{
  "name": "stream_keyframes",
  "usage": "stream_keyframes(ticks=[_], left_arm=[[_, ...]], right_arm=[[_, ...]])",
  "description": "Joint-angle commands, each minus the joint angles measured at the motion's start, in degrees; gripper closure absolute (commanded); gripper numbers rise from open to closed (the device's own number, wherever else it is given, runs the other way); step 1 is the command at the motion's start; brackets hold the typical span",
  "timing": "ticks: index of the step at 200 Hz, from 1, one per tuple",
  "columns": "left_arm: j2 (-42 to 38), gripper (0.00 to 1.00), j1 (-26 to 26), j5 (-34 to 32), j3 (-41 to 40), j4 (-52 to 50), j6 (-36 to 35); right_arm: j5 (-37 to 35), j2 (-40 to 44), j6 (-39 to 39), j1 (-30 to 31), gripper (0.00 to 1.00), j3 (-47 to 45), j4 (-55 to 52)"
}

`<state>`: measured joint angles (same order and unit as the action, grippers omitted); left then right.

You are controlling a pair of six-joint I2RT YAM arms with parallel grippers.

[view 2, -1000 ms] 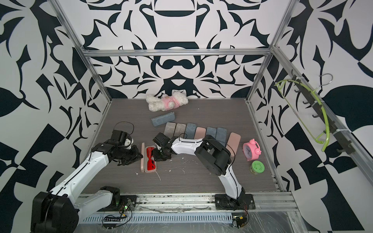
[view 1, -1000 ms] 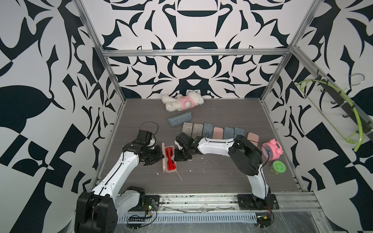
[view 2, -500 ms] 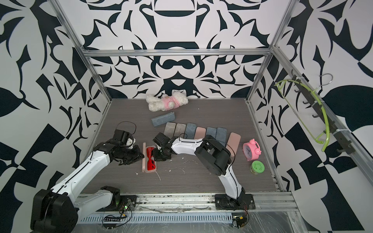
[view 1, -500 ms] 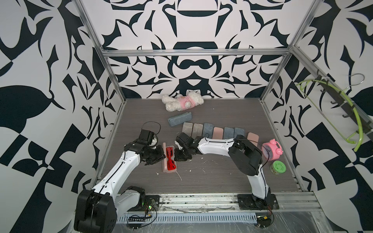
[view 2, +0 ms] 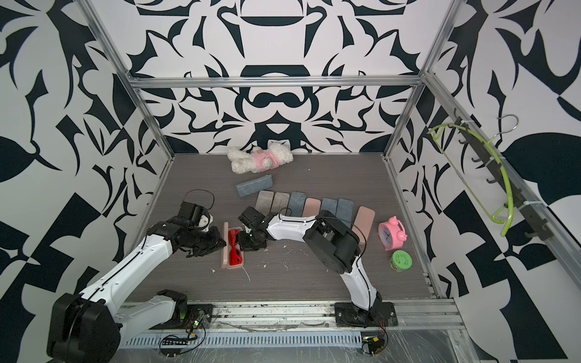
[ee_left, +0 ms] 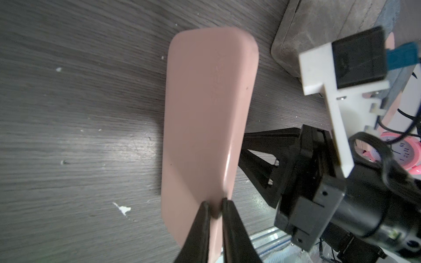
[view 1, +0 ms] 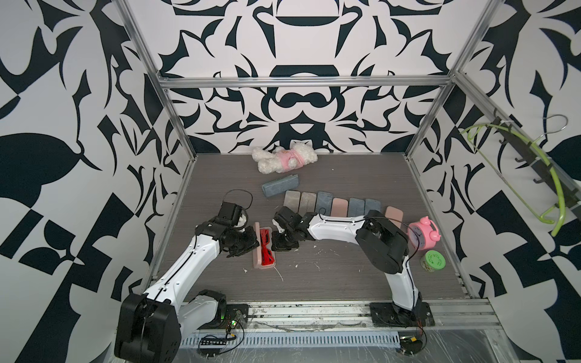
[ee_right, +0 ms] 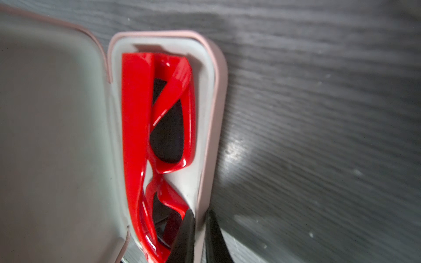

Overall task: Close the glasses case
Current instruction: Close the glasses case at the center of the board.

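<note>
smooth matt case; glossy red plastic glasses

Left arm stretched forward, low over the table, left gripper pinched nearly closed on the lid edge of the glasses case. Right arm elbow up, forearm reaching across; right gripper clamps the case's base wall, one finger inside, one outside. Both wrists low, grippers facing each other.
</note>
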<state>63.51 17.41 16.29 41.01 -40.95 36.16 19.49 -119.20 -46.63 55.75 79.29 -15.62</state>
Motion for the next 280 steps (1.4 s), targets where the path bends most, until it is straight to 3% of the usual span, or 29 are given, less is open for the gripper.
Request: stream_keyframes(ticks=[1, 280], left_arm=[[1.51, 0.85, 0.70, -1.44, -0.39, -1.97, -0.59], [3.74, 0.86, 4.99, -2.75, 0.31, -1.02, 0.49]], right_arm=[[-0.17, 0.98, 0.34, 0.35, 0.88, -0.41, -0.73], [0.09, 0.68, -0.10, 0.33, 0.92, -0.36, -0.39]])
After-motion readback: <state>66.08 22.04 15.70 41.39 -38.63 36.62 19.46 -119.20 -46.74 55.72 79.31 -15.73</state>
